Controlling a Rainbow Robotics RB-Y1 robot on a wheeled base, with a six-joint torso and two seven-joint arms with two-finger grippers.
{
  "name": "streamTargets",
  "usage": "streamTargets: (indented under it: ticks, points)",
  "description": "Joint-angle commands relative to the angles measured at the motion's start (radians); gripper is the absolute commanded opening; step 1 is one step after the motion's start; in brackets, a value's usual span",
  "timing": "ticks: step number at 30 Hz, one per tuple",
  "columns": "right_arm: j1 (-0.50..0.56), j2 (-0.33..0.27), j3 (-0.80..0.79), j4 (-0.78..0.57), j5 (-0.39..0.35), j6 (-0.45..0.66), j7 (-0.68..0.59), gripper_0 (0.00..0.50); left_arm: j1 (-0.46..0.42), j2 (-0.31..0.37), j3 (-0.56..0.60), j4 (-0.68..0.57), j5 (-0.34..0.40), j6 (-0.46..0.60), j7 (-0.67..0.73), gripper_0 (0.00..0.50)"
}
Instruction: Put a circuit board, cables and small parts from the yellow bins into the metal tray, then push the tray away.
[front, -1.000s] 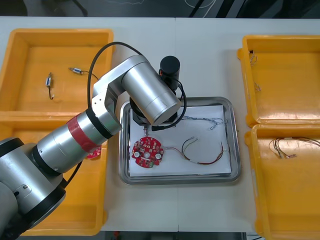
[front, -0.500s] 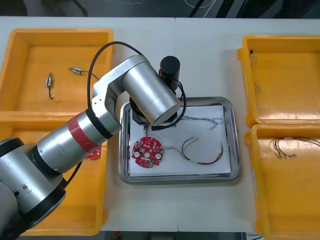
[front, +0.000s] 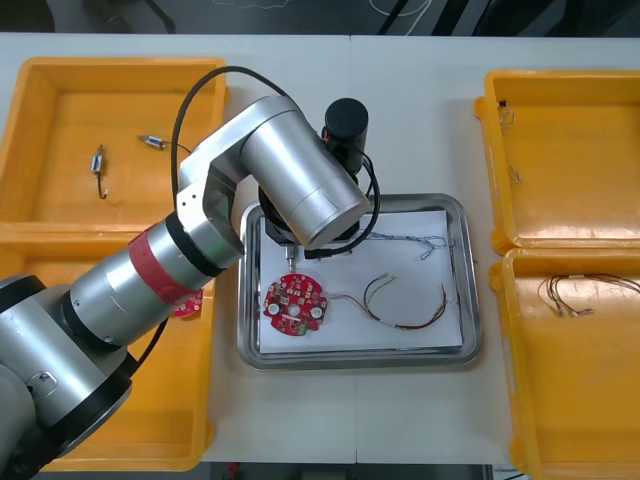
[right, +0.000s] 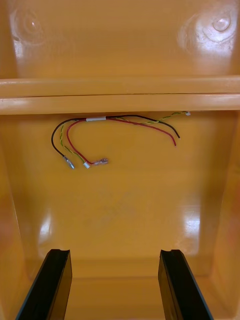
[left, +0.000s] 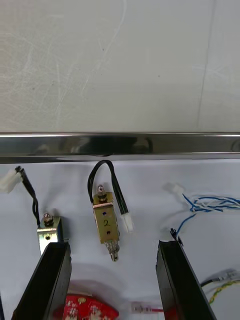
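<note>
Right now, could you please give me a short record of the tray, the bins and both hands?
tray: white inside; holds a circuit board, a blue and white cable, a red and black cable and two small metal parts
left hand: open, above the tray, by the two small metal parts
right hand: open, over a yellow bin holding a loose cable
left far bin: two spare parts lie inside
</note>
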Motion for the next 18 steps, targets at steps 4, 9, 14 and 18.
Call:
streamTargets:
  ticks: [4,9,14,18]
  points:
    - [0.012,-0.023,-0.024,-0.044,-0.017,0.003,-0.024,0.500,-0.001,0.046,0.112,-0.153,0.065,0.115,0.039,0.500]
    - [-0.001,-0.057,0.010,-0.052,-0.045,0.003,-0.032,0.500,0.000,0.102,0.181,-0.225,0.133,0.188,0.020,0.500]
    - [-0.036,-0.086,0.045,-0.064,-0.115,0.003,-0.035,0.500,0.000,0.162,0.287,-0.278,0.219,0.266,-0.010,0.500]
    - [-0.064,-0.095,0.079,-0.087,-0.135,0.003,-0.039,0.500,0.000,0.196,0.353,-0.294,0.259,0.266,-0.070,0.500]
